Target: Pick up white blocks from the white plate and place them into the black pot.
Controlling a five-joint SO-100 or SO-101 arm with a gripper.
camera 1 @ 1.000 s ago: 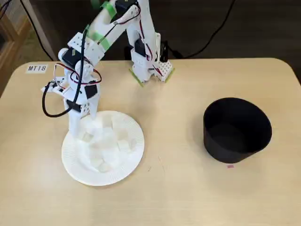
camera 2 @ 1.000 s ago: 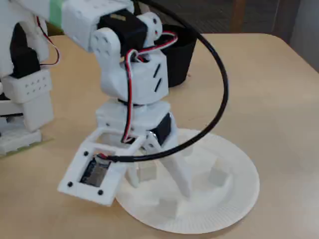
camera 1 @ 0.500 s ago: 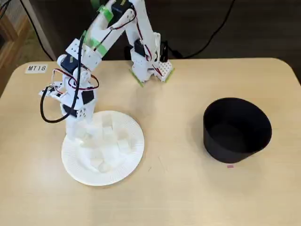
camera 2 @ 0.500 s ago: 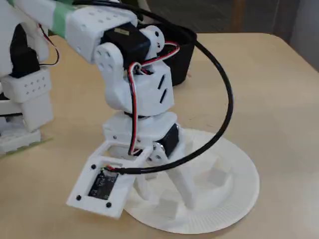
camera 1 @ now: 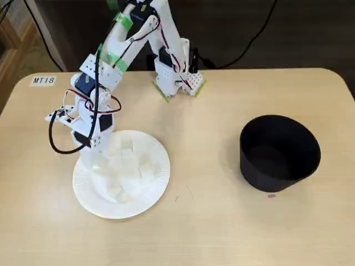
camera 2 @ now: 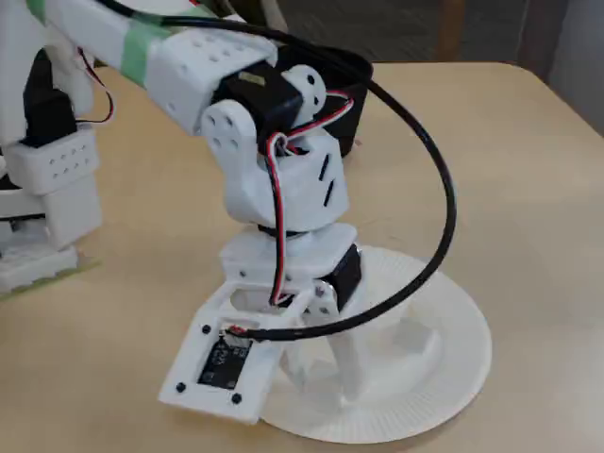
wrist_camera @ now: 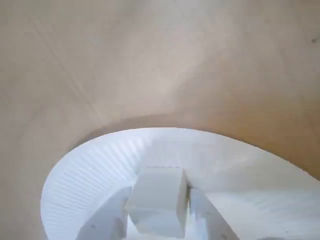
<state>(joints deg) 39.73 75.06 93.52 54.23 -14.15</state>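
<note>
The white plate (camera 1: pixel 111 209) lies at the table's left in a fixed view, with several white blocks (camera 1: pixel 135 166) on it. My gripper (camera 1: pixel 95 160) is down at the plate's left side. In the wrist view the gripper (wrist_camera: pixel 160 194) is shut on a white block (wrist_camera: pixel 159 200), which sits between both fingers (wrist_camera: pixel 102 222) just above the ribbed plate rim (wrist_camera: pixel 85 170). Another fixed view shows the gripper (camera 2: pixel 335 377) standing on the plate (camera 2: pixel 453 368). The black pot (camera 1: pixel 277 166) stands at the right, apart from the plate. It is partly hidden behind the arm in the other fixed view (camera 2: pixel 357 90).
The arm's base (camera 1: pixel 177 77) stands at the table's back edge. A label reading MT18 (camera 1: pixel 43 80) is at the back left corner. A small pink mark (camera 1: pixel 271 195) lies in front of the pot. Bare tabletop (camera 1: pixel 205 166) lies between plate and pot.
</note>
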